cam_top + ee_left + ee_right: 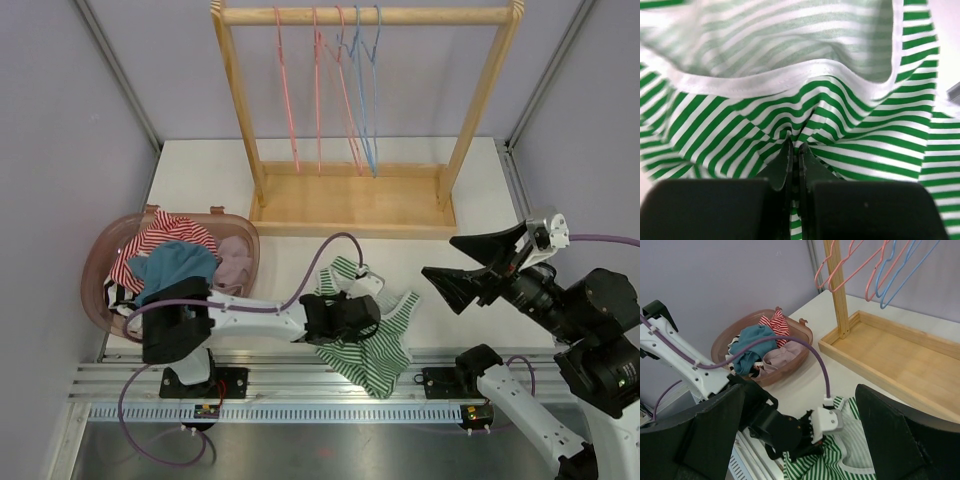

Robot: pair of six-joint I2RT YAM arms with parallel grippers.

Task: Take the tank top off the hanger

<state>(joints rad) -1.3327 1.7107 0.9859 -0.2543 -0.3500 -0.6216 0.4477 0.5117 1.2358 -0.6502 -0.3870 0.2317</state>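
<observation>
Green-and-white striped cloth is pinched between the closed fingers of the left gripper (794,146), which nips a fold of the tank top (378,352) near a white-trimmed edge. The tank top lies crumpled on the table (200,180) close to the front edge, between the two arms. The right gripper (438,256) hangs above the table, spread wide and holding nothing. Behind stands a wooden rack (350,205) with hangers (345,90). A basket (98,258) of clothes sits at the left.

Pale lilac walls (60,120), white table (200,180), wooden clothes rack (350,205) at the back, metal rail (300,378) in front
</observation>
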